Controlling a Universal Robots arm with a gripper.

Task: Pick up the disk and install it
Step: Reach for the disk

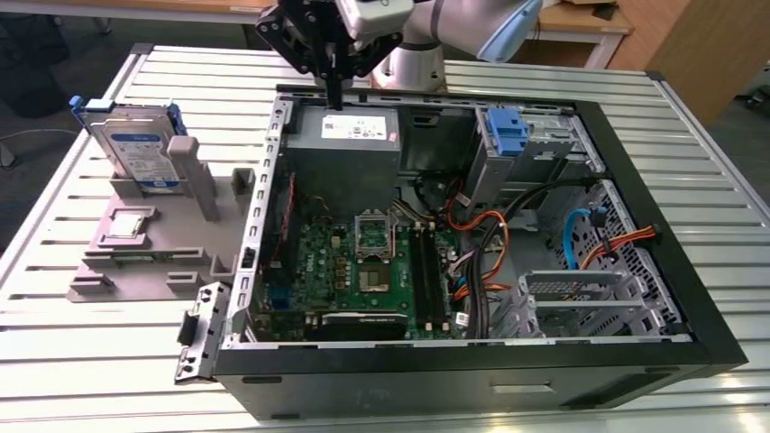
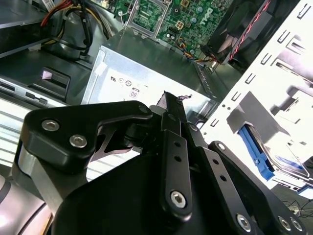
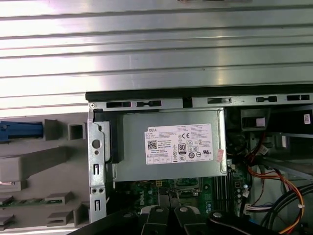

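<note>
Hovering above the open computer case [image 1: 481,374] at its end farthest from the exterior camera, the jaws are pointing straight down. They are pressed together with nothing between them, and their tips are hanging just over the grey power supply [image 1: 349,153] with its white sticker. The case is lying on its side on the slatted metal table [image 1: 108,361]. Besides the power supply it is holding a green motherboard [image 1: 361,262], a bundle of orange and black cables [image 1: 488,248], and a metal drive cage [image 1: 554,135] carrying a blue ribbed tab [image 1: 508,135] toward the exterior view's right.

The disk [image 1: 135,153] is standing upright on edge in a slot of the grey fixture [image 1: 180,236]. It is sitting outside the case on the exterior view's left, well apart from the jaws. The fixture is also cradling a small square chip [image 1: 126,225] in a shallow recess near the disk. In the first wrist view a green circuit strip [image 3: 29,201] is lying in another of its slots.
</note>
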